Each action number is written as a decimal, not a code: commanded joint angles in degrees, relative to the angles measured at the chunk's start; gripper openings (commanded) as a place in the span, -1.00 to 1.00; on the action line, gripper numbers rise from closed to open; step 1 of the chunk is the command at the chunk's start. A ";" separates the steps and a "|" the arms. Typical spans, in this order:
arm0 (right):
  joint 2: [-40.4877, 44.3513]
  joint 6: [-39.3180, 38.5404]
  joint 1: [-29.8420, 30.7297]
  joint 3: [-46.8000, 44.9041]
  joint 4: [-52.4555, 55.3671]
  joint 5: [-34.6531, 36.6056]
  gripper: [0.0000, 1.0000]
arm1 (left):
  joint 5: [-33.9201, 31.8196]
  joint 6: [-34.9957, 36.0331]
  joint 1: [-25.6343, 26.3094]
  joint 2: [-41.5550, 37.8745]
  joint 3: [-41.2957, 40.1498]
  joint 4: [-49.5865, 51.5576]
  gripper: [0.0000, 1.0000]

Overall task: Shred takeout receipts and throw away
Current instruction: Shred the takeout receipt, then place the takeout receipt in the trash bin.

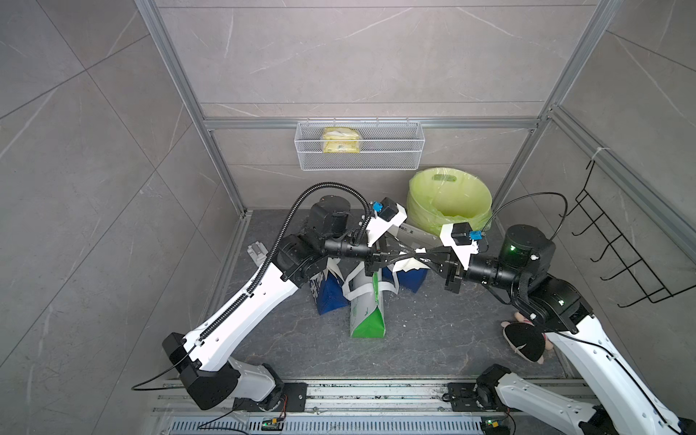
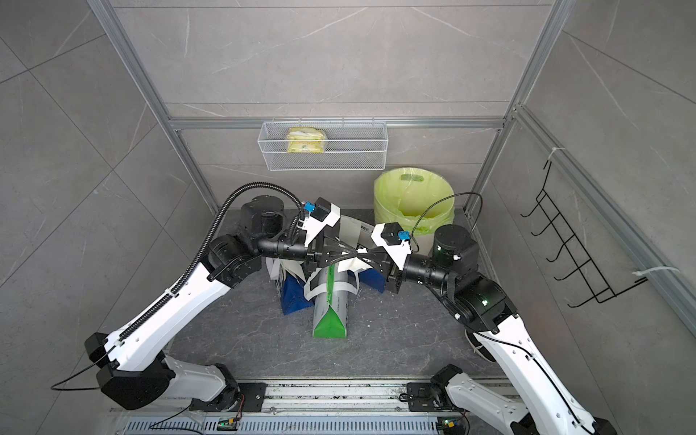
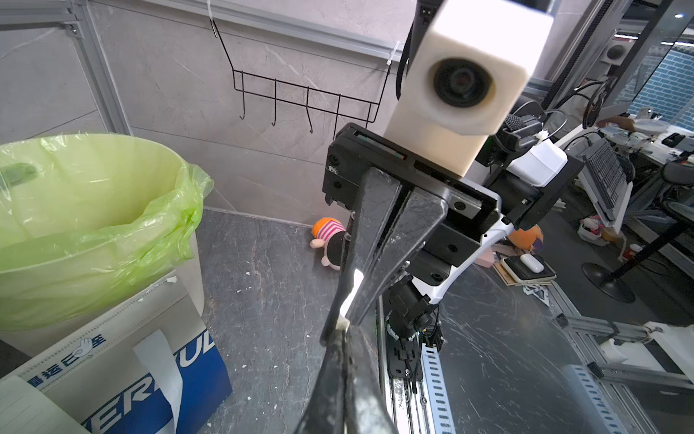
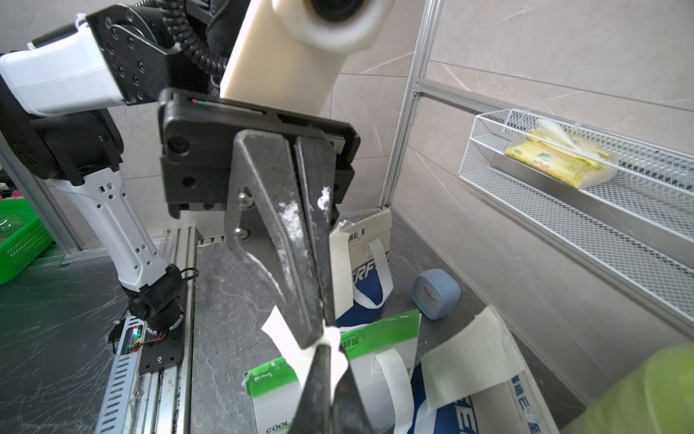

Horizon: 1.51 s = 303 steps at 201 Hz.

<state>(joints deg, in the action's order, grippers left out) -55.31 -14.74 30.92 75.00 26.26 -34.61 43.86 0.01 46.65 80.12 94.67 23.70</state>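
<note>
I see both grippers meeting tip to tip in the air above the bags, and each one is closed on the same takeout receipt (image 1: 410,266). The left gripper (image 1: 408,260) pinches it from one side and the right gripper (image 1: 427,260) from the other.

I think the danger is here: the two pinches sit almost at one point, so a straight pull can let the thin paper slide out of one pair of jaws and not tear. The pieces can also fall on the green-and-white bag (image 1: 367,305) below, because the bin (image 1: 418,207) with the green liner stands apart, near the back wall.

The receipt is white and thin, crumpled at the pinch, with loose flaps on both sides (seen from the right wrist, the receipt (image 4: 279,327) spreads like wings). Another receipt (image 4: 473,360) lies on a blue-and-white bag (image 4: 465,417).
</note>
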 commanded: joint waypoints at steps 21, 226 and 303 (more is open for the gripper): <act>4.28 -7.25 0.06 -2.97 -2.06 3.27 -1.00 | 6.01 -11.29 -1.86 1.21 -0.87 -11.36 -1.00; 10.78 8.35 0.13 -7.86 -6.60 28.55 -1.00 | -12.45 -29.35 -5.98 6.84 -5.84 -30.22 -1.00; 5.27 26.08 0.03 -9.24 -21.21 9.94 -1.00 | -2.81 -40.01 -3.86 9.21 -7.47 -45.69 -1.00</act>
<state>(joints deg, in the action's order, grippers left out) -50.19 5.17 30.94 65.65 12.03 -21.61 36.45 -35.97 42.19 89.89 87.44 -13.85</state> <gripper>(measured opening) 0.040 0.048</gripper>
